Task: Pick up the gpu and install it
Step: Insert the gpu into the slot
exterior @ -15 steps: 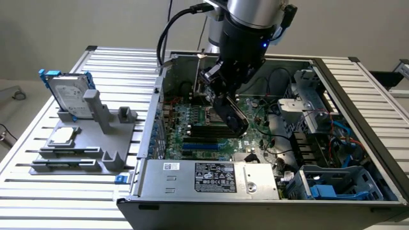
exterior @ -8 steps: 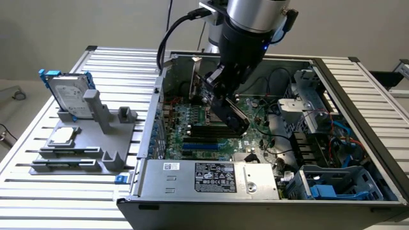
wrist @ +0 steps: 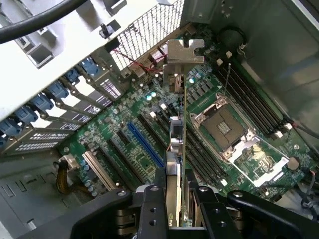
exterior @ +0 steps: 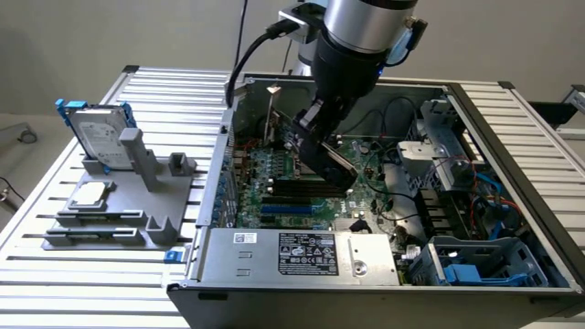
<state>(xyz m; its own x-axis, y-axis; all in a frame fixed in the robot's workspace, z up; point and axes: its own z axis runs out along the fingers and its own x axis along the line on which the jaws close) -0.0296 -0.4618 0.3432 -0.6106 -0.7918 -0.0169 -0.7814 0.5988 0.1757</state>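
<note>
Black-faced gpu (wrist: 178, 139) clamped edge-on in the gripper (wrist: 180, 204), above the motherboard (wrist: 107, 124).
Any tilt could jam its lower edge on that board, or bend the silver bracket (wrist: 185, 51).

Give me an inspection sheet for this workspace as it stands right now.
Surface: slatted aluminium table carrying an open computer case.
Job's things: thin green gpu card with silver end bracket, held edge-on above the green motherboard.
Clutter: silver hard drive with blue frame and small square silver chip on a grey holder beside the case.
Grippers: hand shut on the card.
Cables: black cable along the arm; coloured wires inside the case.
Surroundings: plain wall, floor with a wheeled base at the left edge, other equipment at the right edge.
</note>
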